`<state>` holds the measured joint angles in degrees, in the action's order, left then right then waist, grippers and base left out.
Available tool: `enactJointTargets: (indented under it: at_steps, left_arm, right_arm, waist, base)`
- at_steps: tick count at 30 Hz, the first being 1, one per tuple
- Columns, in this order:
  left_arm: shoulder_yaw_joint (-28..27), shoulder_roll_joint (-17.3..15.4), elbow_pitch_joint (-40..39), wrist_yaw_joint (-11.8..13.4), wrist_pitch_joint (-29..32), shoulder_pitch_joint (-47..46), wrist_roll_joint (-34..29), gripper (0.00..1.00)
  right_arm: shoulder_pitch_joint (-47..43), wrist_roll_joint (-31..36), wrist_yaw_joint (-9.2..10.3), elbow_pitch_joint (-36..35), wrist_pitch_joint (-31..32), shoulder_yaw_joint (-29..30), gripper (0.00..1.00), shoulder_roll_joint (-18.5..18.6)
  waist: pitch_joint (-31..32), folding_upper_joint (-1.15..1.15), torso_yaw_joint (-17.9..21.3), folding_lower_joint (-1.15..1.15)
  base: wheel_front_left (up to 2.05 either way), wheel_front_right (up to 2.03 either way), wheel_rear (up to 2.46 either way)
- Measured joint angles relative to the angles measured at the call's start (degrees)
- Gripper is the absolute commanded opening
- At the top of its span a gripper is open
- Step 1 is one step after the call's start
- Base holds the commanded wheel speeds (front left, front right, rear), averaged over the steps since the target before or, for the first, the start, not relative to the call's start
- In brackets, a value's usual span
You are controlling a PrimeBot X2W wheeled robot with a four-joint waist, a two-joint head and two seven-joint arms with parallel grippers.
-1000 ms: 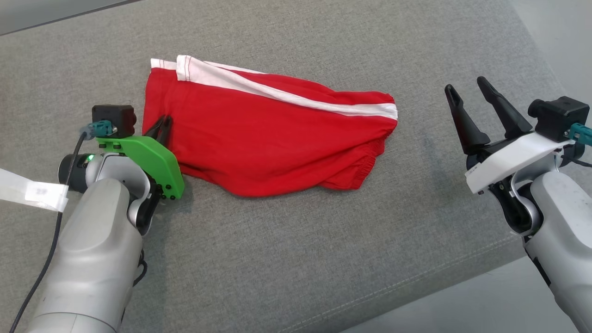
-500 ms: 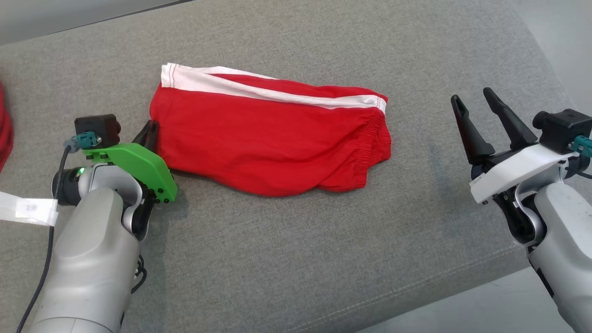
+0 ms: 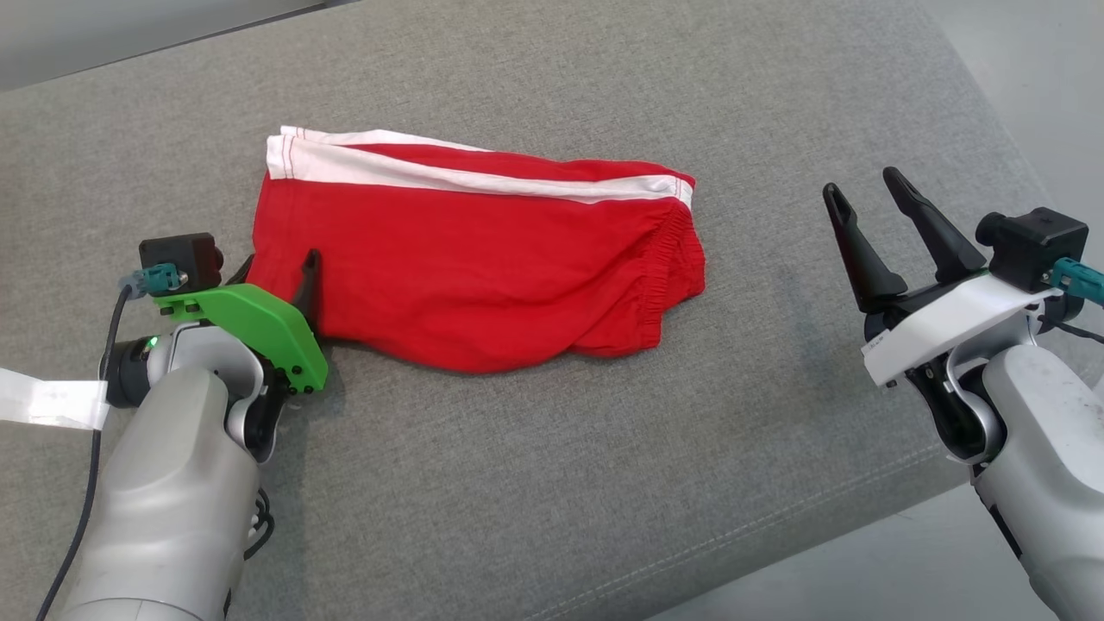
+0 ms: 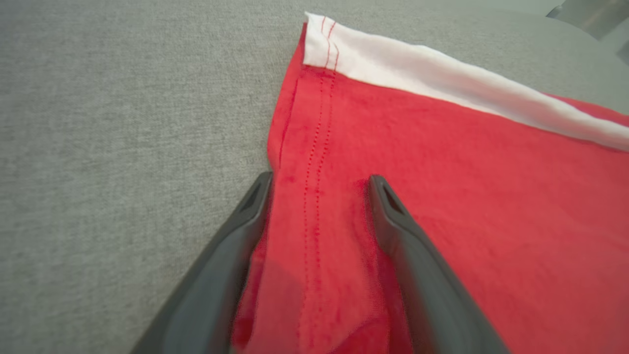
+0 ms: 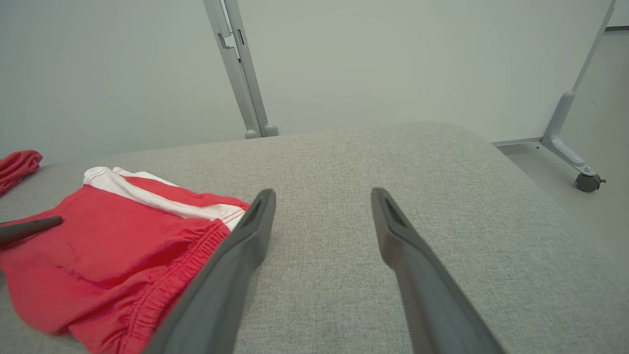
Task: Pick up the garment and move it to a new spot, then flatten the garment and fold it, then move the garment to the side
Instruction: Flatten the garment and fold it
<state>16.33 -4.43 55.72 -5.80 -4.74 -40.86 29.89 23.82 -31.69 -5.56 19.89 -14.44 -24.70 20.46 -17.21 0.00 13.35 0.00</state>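
You have bare grey cushion near and right of the garment. The cushion's near-right edge meets the floor beside your right arm. The red garment lies left of centre, its white stripe on the far side. Your left pincer is spread, straddling the garment's left hem. Your right pincer is spread over bare cushion, well apart from the garment.
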Motion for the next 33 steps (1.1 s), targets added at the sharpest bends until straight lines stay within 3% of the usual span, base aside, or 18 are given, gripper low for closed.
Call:
enactJointTargets:
  at_steps: [8,12,13,20,33]
  left_arm:
    - [0.3,-0.54,1.14,0.0,1.68,-1.58,-0.01,1.0]
    - [0.56,-0.44,1.42,-0.01,2.31,-2.3,-0.01,0.14]
    - [0.63,-0.43,1.44,-0.02,2.55,-2.39,-0.01,0.0]
    - [1.26,0.49,1.43,-0.46,2.59,-2.61,0.0,0.0]
    - [1.13,2.71,0.19,-0.82,-3.92,3.11,1.92,0.0]
  right_arm:
    - [0.0,0.42,-0.42,-0.54,0.0,0.3,1.0,-0.32]
    - [-0.01,0.45,-0.41,-0.63,0.0,0.87,1.0,-0.29]
    - [-0.03,0.48,-0.42,-0.66,0.0,0.94,1.0,-0.35]
    - [-1.13,0.62,-0.41,-0.88,0.0,3.08,1.0,-0.16]
    - [-2.48,1.53,-0.47,-0.81,-0.1,3.9,1.0,-0.25]
  waist:
    - [-0.78,0.0,1.58,0.0]
    - [-1.05,0.0,1.94,0.0]
    - [-1.08,0.0,1.99,0.0]
    - [-0.97,0.0,1.16,0.0]
    - [1.07,0.0,-4.07,0.0]
  base:
    - [0.0,0.0,0.0]
    - [0.0,0.0,0.0]
    - [0.0,0.0,0.0]
    - [0.0,0.0,0.0]
    - [0.0,0.0,0.0]
